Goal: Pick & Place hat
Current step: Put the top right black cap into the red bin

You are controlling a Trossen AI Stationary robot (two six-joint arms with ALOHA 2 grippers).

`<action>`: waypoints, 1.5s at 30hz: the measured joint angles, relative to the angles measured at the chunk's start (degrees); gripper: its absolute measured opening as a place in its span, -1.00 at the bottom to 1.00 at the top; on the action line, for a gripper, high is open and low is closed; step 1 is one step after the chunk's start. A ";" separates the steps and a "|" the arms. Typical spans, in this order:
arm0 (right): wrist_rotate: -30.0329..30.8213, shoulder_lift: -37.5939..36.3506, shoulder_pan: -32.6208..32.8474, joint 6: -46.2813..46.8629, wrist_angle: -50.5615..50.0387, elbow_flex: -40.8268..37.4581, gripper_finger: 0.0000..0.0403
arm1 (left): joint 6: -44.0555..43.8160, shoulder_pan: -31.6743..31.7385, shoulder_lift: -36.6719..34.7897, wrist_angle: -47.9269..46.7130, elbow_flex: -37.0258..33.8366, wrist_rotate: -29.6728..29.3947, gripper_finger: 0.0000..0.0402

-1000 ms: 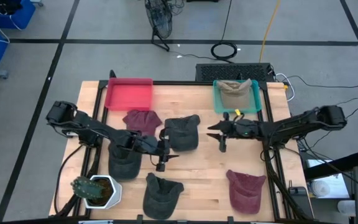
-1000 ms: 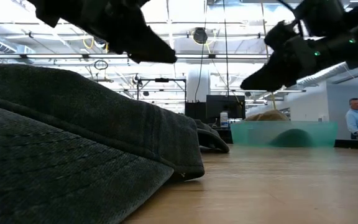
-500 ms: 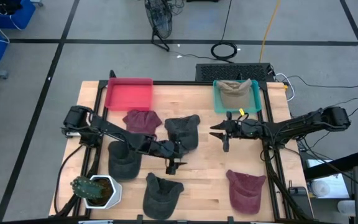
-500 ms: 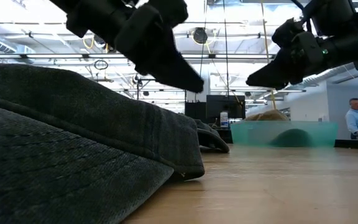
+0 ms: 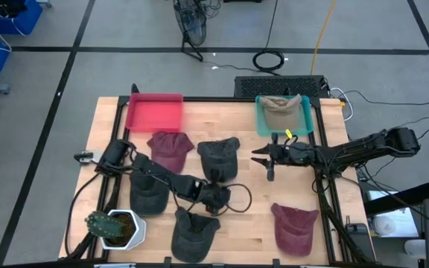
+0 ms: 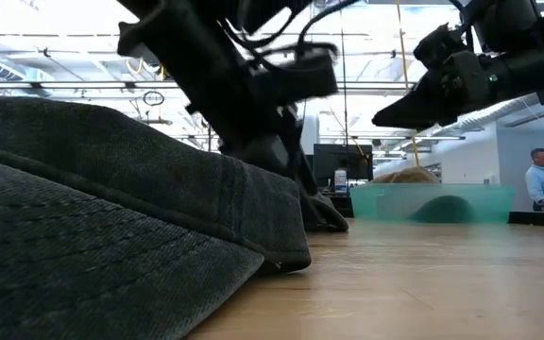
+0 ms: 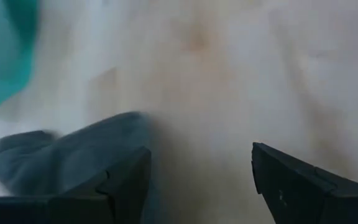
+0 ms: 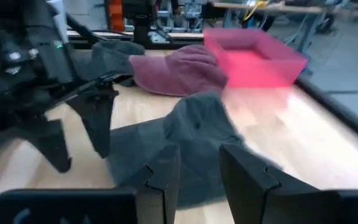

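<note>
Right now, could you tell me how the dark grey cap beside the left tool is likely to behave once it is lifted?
The dark grey cap is probably floppy: its crown lies slumped and creased on the wooden table. It looks like light fabric, so it should sag from the left tool, whose fingers stand open. Only the brim seems likely to hold its shape.

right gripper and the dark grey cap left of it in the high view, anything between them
In the high view, only bare wooden table separates the right gripper from the dark grey cap.

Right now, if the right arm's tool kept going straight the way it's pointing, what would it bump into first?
Probably the dark grey cap lying just ahead of the right tool; the left tool stands beside that line, though depth is hard to judge.
</note>
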 joint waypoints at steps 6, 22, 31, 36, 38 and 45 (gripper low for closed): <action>3.09 -0.08 -0.13 -5.28 5.30 0.02 -0.50 | -2.14 0.33 -0.22 -1.58 -0.18 -11.31 0.36; 4.79 -0.08 -0.87 -5.40 5.82 0.03 -0.50 | -5.45 1.45 -0.30 -3.74 -2.64 -11.22 0.26; 4.72 -0.08 -0.85 -2.11 2.89 0.03 -0.50 | -5.43 3.78 -0.22 -6.21 -2.71 -17.52 0.16; 4.59 -0.08 -0.76 -2.10 2.75 0.03 -0.50 | -4.37 3.82 -0.19 -5.77 -2.72 -19.80 -0.04; 4.59 -0.08 -0.76 -2.10 2.70 0.03 -0.50 | -3.77 3.82 -0.19 -5.79 -2.72 -19.98 -0.15; 4.57 -0.08 -0.76 -2.08 2.32 0.03 -0.50 | -2.69 3.82 -0.19 -5.76 -2.72 -22.87 -0.59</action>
